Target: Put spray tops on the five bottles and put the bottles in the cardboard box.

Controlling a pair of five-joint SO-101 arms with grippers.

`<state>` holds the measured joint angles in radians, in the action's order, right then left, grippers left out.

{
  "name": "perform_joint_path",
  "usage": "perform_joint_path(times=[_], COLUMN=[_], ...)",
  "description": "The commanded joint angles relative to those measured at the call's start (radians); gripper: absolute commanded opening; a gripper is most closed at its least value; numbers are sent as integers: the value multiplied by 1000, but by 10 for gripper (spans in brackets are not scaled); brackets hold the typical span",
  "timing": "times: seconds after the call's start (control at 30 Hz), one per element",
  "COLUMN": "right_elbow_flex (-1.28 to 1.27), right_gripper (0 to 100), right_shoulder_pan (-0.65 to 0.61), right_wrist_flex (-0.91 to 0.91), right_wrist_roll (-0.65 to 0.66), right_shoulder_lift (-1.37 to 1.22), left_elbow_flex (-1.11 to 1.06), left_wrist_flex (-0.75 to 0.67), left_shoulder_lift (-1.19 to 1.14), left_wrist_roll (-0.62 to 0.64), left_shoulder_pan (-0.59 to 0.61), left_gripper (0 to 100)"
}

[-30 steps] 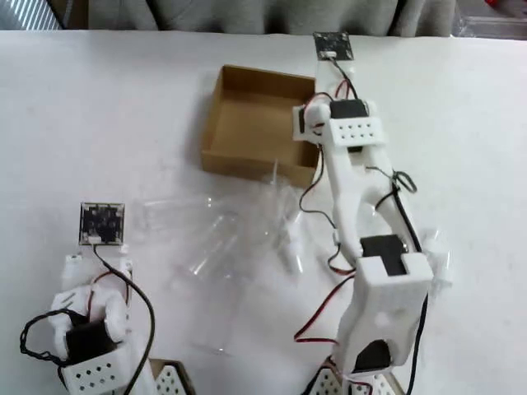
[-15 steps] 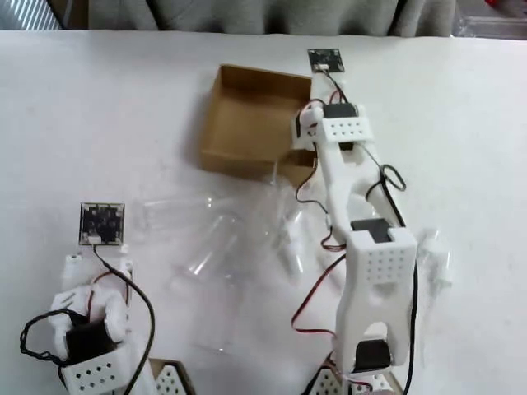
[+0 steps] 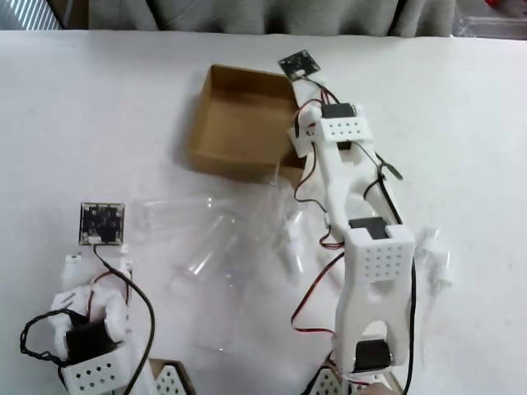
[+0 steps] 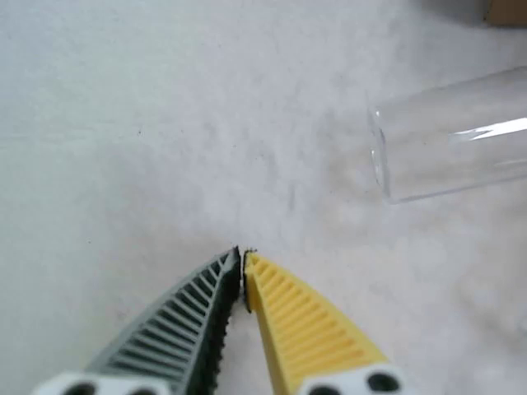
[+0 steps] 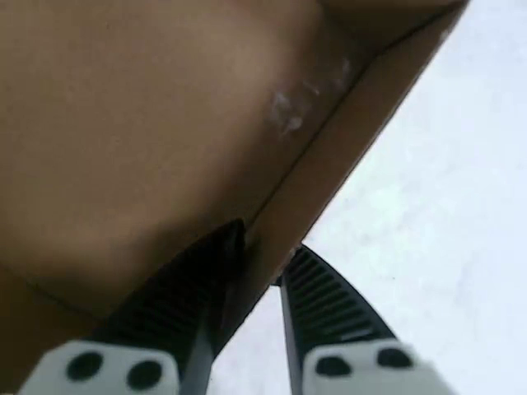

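So the cardboard box [image 3: 239, 123] sits upper middle of the high view with no bottles in it yet. The right gripper [image 5: 268, 240] is pinched onto the box's right-hand wall, one finger inside and one outside. The bottles [image 3: 210, 239] lie on their sides mid-frame, just below the box, uncapped as far as I can tell. A couple of spray tops [image 3: 288, 239] are loose beside them, and more sit off at the right edge. Down at lower left, the left gripper [image 4: 244, 257] is closed on nothing over the bare table [image 3: 99, 107], with one bottle's flat base nearby. Imo this is box positioning: drag it slow and low so the thin wall doesn't buckle or slip out, and stop short of the bottles so they don't roll.
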<state>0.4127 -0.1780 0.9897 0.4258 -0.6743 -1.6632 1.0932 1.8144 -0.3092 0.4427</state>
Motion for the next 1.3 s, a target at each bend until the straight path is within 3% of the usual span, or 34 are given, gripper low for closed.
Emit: perform_joint_path(times=[0.0, 0.57, 0.77, 1.1, 1.27], right_elbow_flex=[48, 40, 14, -170, -178], right_gripper=[17, 17, 18, 22, 194], right_shoulder_pan=[-8, -59, -101, -93, -93], right_wrist_flex=[12, 125, 197, 79, 76], right_wrist_roll=[78, 284, 273, 146, 138], right_shoulder_lift=[19, 21, 73, 219, 219], left_elbow_flex=[5, 5, 5, 5, 5], left_wrist_flex=[5, 5, 5, 5, 5], left_shoulder_lift=[18, 18, 18, 18, 18], left_wrist_roll=[3, 3, 3, 3, 3], left_shoulder_pan=[7, 7, 7, -13, -12], left_gripper=[21, 21, 21, 21, 21])
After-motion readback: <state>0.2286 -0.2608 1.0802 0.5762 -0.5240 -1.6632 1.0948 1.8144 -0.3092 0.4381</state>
